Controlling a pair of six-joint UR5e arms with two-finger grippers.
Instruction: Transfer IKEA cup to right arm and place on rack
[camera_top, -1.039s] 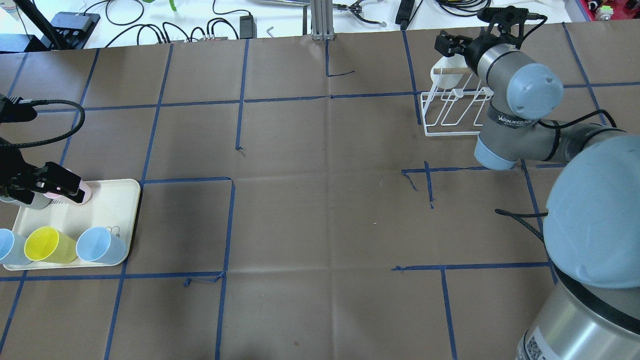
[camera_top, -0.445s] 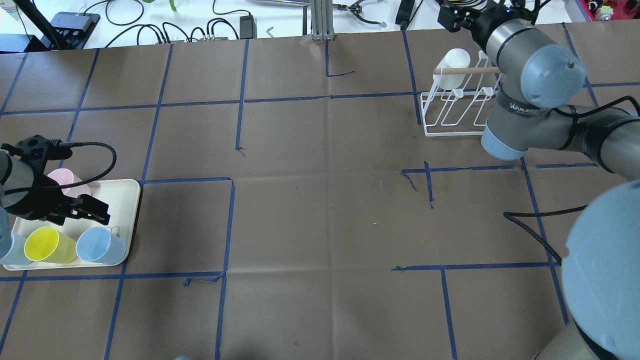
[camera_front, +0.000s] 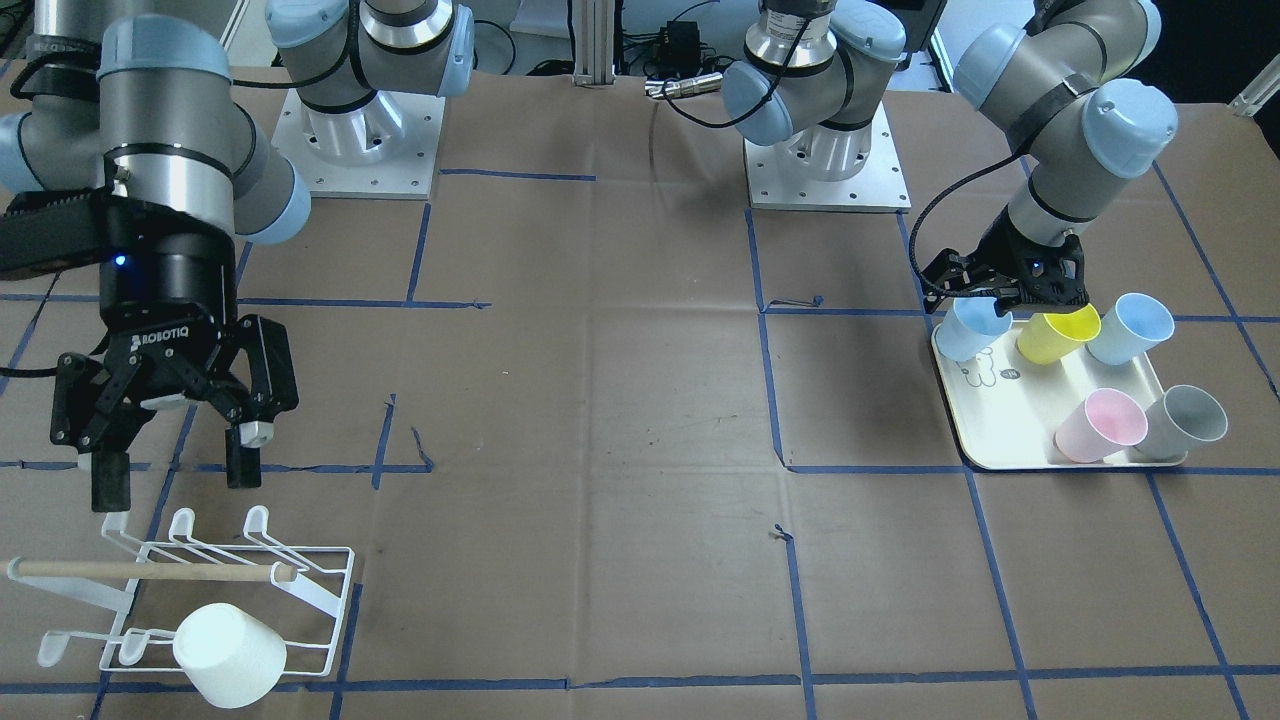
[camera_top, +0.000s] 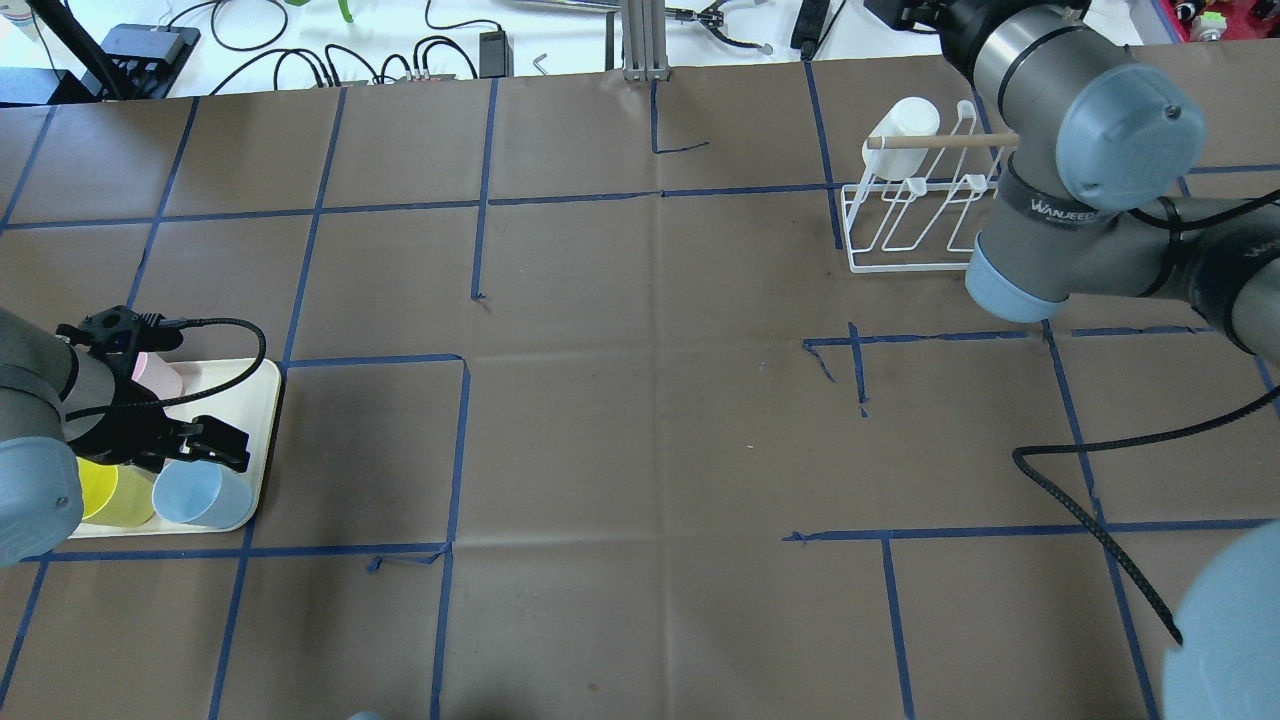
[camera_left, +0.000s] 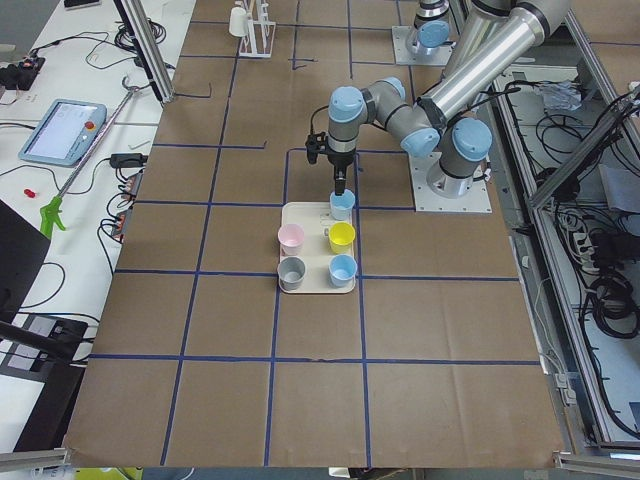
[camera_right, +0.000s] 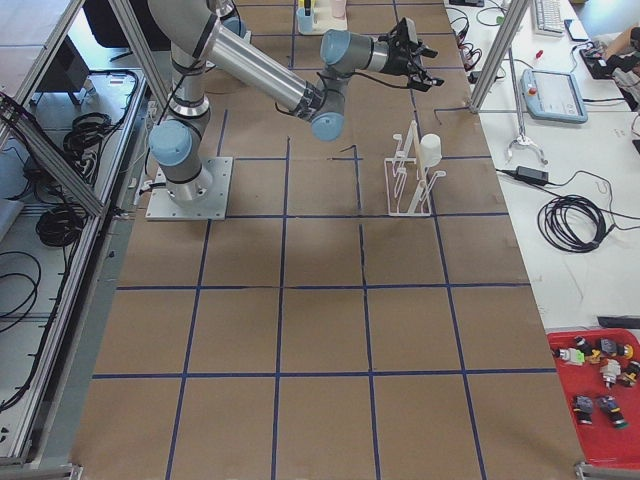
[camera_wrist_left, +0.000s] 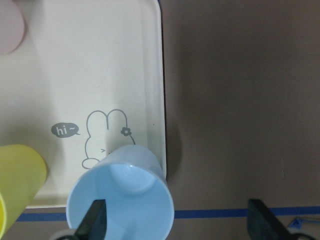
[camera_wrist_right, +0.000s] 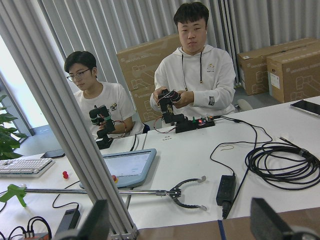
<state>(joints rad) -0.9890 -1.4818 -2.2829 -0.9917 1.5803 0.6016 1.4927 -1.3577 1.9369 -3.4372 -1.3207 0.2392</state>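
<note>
Your right gripper is hanging wide open and empty above the rack at the far right. Your left gripper is hovering open, gripping nothing, over the blue cup, which is standing at the near left, on the near right corner of the tray.

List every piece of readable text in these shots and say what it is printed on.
"ROBOTIQ": on the black body of the right gripper.
"WANJEED", with the rest curving out of sight: on the black band around the right arm.
"hi~": in a grey speech bubble beside the rabbit drawing on the tray.
Print on the cardboard boxes: "UNIVERSAL ROBOTS".
</note>
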